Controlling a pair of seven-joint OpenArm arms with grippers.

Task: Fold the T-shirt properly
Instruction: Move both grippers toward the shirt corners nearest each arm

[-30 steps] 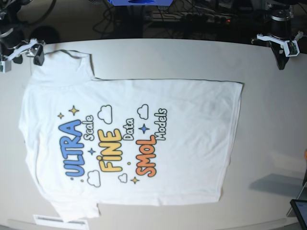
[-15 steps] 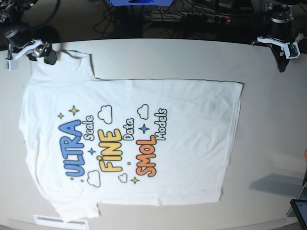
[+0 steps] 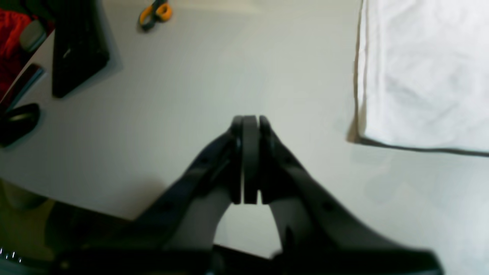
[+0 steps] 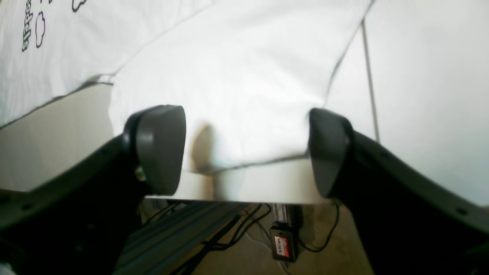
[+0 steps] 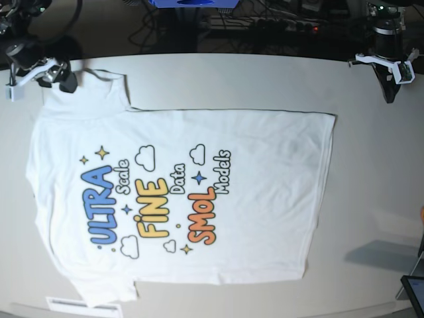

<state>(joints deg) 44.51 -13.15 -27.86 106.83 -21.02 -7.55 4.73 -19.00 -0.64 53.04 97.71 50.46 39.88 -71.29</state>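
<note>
A pale table [image 5: 371, 165] carried the T-shirt [image 5: 199, 199], spread flat with its print facing up. Ahead of the closed left gripper [image 3: 250, 160], yellow-handled scissors [image 3: 154, 13] and a black stand [image 3: 78, 46] also lay on the table.

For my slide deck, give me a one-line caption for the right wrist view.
Open right hand poised at the sleeve edge of the flat white T-shirt, not gripping it.
</note>
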